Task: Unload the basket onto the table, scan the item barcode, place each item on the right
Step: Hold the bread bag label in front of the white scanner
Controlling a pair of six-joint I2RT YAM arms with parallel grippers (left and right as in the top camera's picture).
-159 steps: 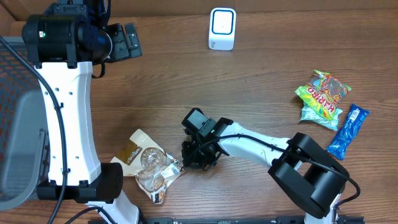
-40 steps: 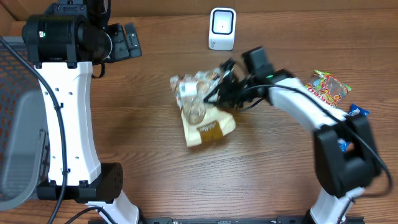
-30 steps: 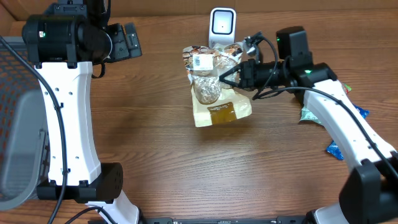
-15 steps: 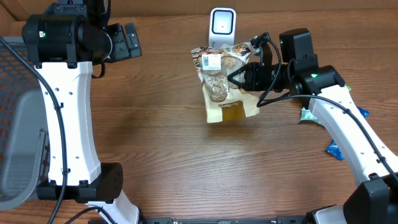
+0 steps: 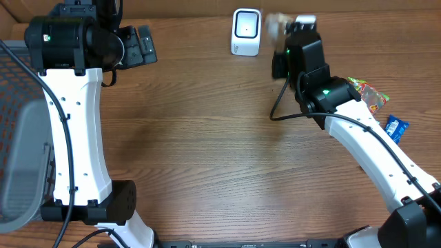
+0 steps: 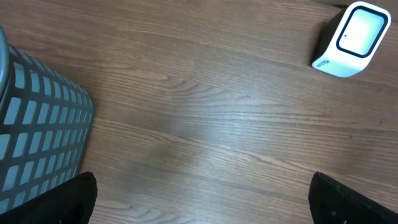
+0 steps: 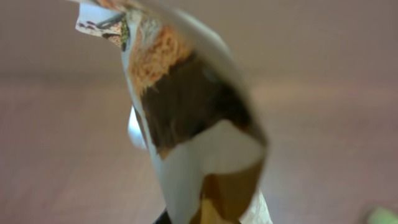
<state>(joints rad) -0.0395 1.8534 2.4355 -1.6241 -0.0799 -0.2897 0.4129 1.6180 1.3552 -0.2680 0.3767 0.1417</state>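
The white barcode scanner (image 5: 246, 31) stands at the table's far edge, and it shows at the upper right of the left wrist view (image 6: 351, 36). My right gripper (image 5: 281, 36) is just right of the scanner, shut on the item, a cream and brown cookie bag (image 7: 193, 124). From overhead only a blurred pale bit of the bag (image 5: 276, 23) shows beside the wrist. The bag fills the right wrist view and hides the fingers. My left gripper (image 5: 142, 45) hangs open and empty at the far left, its fingertips (image 6: 73, 198) wide apart over bare wood.
A green and yellow gummy packet (image 5: 366, 96) and a blue wrapper (image 5: 395, 127) lie at the right, partly behind the right arm. A grey mesh basket (image 5: 21, 151) stands off the table's left side, its corner in the left wrist view (image 6: 37, 124).
The right arm has carried the bag from in front of the scanner to its right, near the far edge, and turned the wrist. The bag is now mostly hidden. The left arm has not moved.
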